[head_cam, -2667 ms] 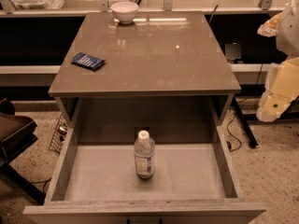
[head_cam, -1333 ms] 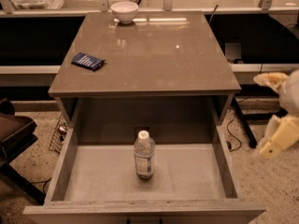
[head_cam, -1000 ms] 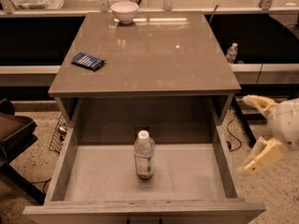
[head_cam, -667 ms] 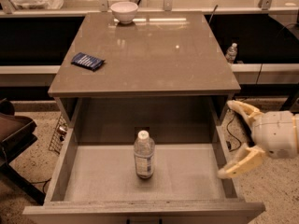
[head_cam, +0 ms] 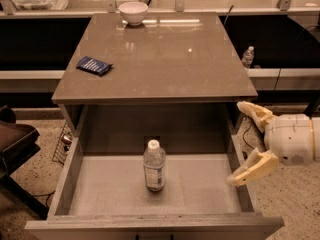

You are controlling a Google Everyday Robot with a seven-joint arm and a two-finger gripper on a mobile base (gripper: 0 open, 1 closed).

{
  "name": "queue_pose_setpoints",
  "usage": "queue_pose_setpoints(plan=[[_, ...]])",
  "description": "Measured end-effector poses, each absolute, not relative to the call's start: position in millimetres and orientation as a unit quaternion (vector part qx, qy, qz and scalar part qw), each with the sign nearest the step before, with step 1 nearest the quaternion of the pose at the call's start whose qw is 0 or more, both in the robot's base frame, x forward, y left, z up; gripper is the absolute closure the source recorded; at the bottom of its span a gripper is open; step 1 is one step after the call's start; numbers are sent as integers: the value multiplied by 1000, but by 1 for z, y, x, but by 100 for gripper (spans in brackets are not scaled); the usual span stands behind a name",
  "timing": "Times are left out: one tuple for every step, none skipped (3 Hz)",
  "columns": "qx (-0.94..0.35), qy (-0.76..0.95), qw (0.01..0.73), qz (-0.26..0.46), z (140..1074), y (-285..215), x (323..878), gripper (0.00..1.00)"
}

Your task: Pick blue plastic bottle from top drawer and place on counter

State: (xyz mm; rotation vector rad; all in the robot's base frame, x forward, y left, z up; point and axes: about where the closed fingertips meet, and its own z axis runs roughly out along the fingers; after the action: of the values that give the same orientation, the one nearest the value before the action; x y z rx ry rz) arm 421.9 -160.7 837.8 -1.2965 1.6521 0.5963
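The blue plastic bottle (head_cam: 154,166) stands upright on the pale floor of the open top drawer (head_cam: 100,191), near its middle. It is clear with a white cap and a bluish label band. My gripper (head_cam: 244,141) is open and empty at the drawer's right wall, its cream fingers (head_cam: 252,168) spread wide, well to the right of the bottle and not touching it. The glossy brown-grey counter (head_cam: 165,59) lies above and behind the drawer.
A flat dark blue packet (head_cam: 94,65) lies on the counter's left side. A white bowl (head_cam: 133,12) stands at its back edge. A tiny clear bottle (head_cam: 248,57) stands on a ledge to the right. A dark chair (head_cam: 15,144) is at the left.
My gripper has come down from the upper right and moved left to the drawer's right wall, its fingers spread. The bottle has not moved.
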Motion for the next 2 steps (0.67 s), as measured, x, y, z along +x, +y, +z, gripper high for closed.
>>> queue_pose_setpoints(plan=[[-515, 681, 459, 244, 825, -141, 437, 0], [-488, 680, 478, 267, 799, -96, 469, 0]])
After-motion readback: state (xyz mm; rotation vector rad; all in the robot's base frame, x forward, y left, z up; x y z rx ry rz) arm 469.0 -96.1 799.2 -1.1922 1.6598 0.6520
